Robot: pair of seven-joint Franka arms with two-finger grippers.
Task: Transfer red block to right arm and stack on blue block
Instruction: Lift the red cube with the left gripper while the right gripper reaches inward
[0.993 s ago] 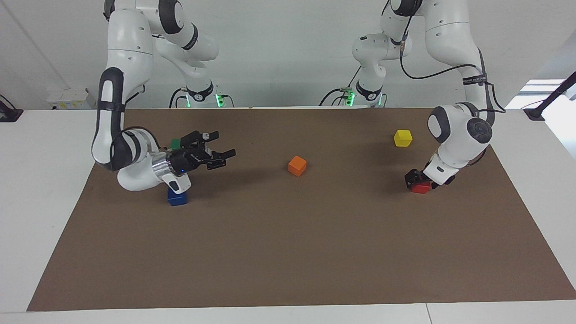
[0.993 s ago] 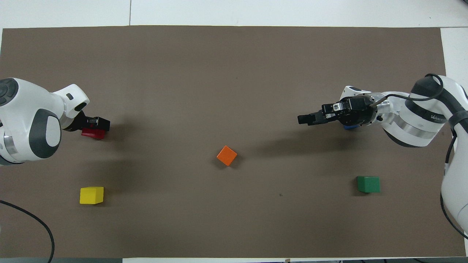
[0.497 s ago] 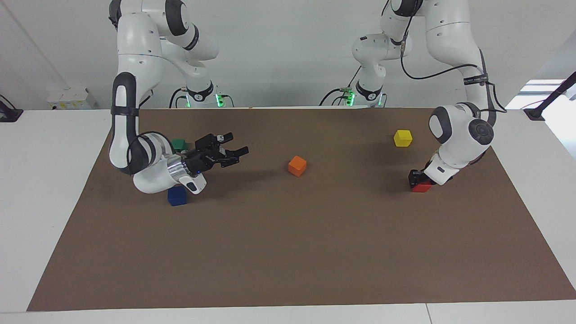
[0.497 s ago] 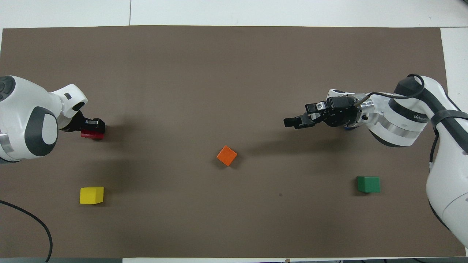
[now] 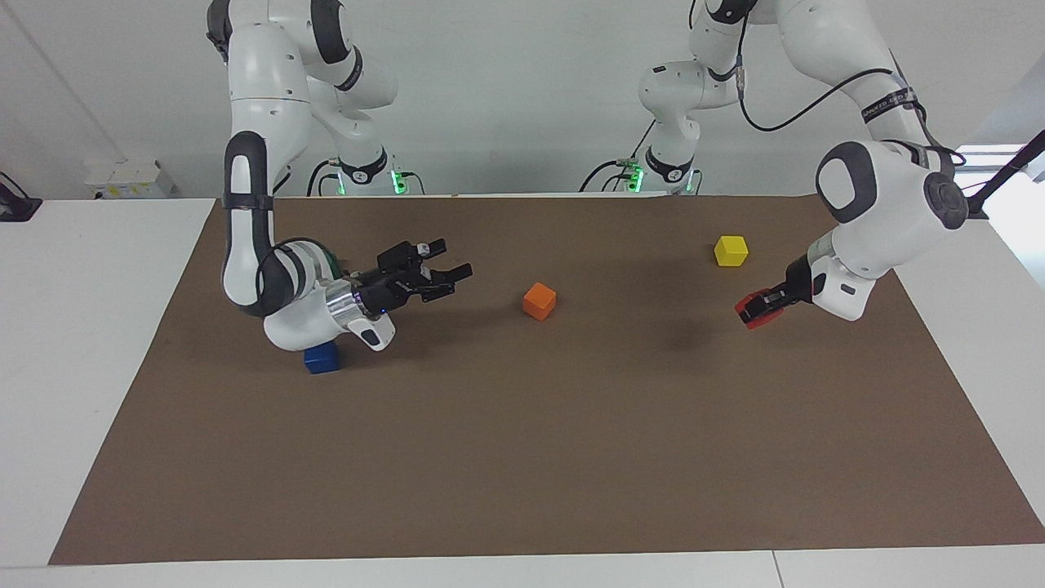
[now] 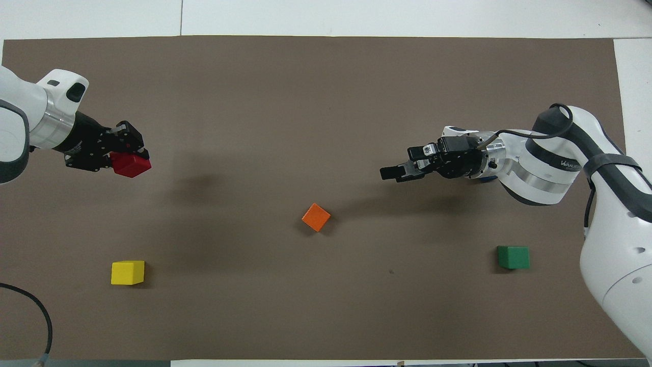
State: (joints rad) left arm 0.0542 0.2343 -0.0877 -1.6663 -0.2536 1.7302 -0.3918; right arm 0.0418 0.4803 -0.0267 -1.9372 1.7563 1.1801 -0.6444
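Red block [image 5: 752, 311] is up off the mat, pinched in my left gripper [image 5: 767, 306] at that arm's end. Looks light, rigid, smooth; free faces are the place to take it. Right gripper [image 5: 445, 282] hangs spread near the blue block [image 5: 322, 358].

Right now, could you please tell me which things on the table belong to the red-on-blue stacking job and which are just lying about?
Part of the job:
red block, held off the mat in the left end effector
blue block, on the mat
right end effector, open

Lying about:
orange block
yellow block
green block
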